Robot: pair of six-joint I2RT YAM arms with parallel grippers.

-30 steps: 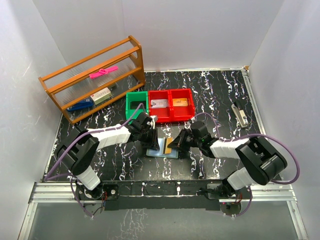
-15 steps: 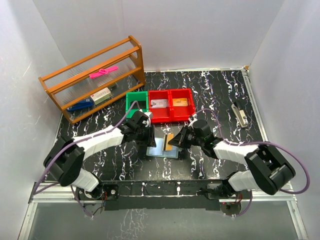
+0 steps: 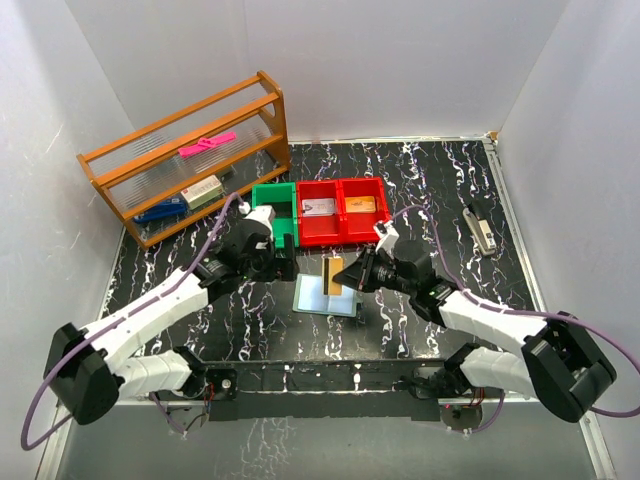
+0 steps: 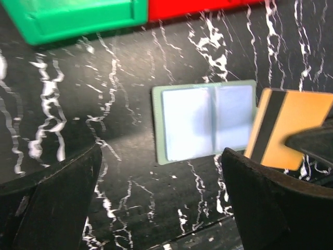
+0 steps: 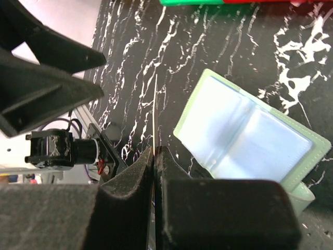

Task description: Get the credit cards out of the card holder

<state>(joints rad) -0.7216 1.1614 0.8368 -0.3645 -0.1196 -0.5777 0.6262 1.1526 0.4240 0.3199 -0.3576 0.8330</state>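
The card holder (image 3: 326,296) lies open and flat on the black marbled table, pale blue inside with a grey-green edge (image 4: 208,121) (image 5: 250,135). My right gripper (image 3: 353,275) (image 5: 155,152) is shut on an orange credit card with a black stripe (image 3: 334,273) (image 4: 283,127). It holds the card upright just above the holder's right half, and the right wrist view shows the card edge-on (image 5: 156,104). My left gripper (image 3: 281,262) (image 4: 161,156) hangs wide open and empty to the left of the holder, above the table, touching nothing.
Behind the holder stand a green bin (image 3: 270,205) and two red bins (image 3: 343,230), the red ones with cards inside. A wooden shelf (image 3: 185,160) sits at the back left. A small grey tool (image 3: 482,230) lies at the right.
My left gripper has opened, let go of the card holder and drawn back to the left and upward. My right gripper has lifted the orange card up out of the holder.
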